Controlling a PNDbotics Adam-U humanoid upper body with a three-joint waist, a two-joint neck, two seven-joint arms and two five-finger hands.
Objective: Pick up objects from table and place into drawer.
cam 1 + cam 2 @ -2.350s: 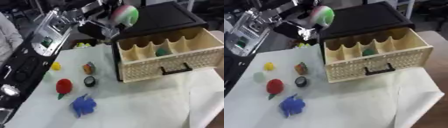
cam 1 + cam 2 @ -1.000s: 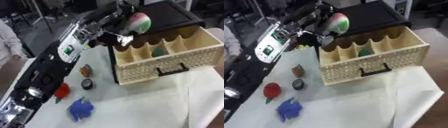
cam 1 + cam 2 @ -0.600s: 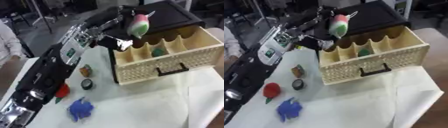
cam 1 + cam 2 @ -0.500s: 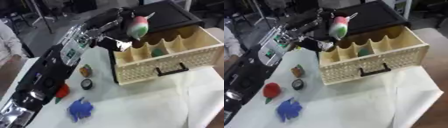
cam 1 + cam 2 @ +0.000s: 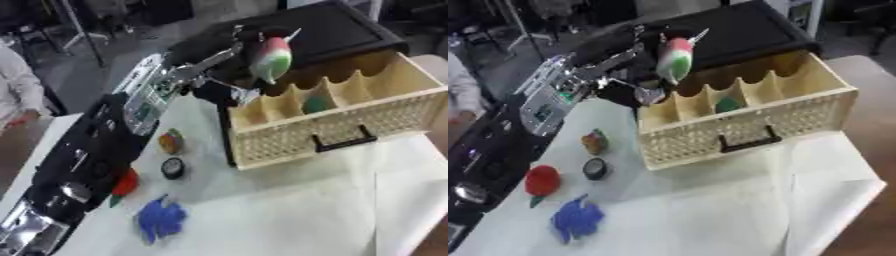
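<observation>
Carried over the drawer (image 5: 350,107), my left hand (image 5: 249,37) grasps the red-green ball (image 5: 270,56), which could catch a divider.

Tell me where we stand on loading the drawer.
Done: one green item lies in a drawer compartment. In hand: the left hand holds a red, white and green object above the drawer's left end, not yet released. Left on the table: a multicoloured cube, a black round piece, a red fruit and a blue toy.

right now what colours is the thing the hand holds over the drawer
Red, white and green bands on the object, clearest in the left eye view.
</observation>
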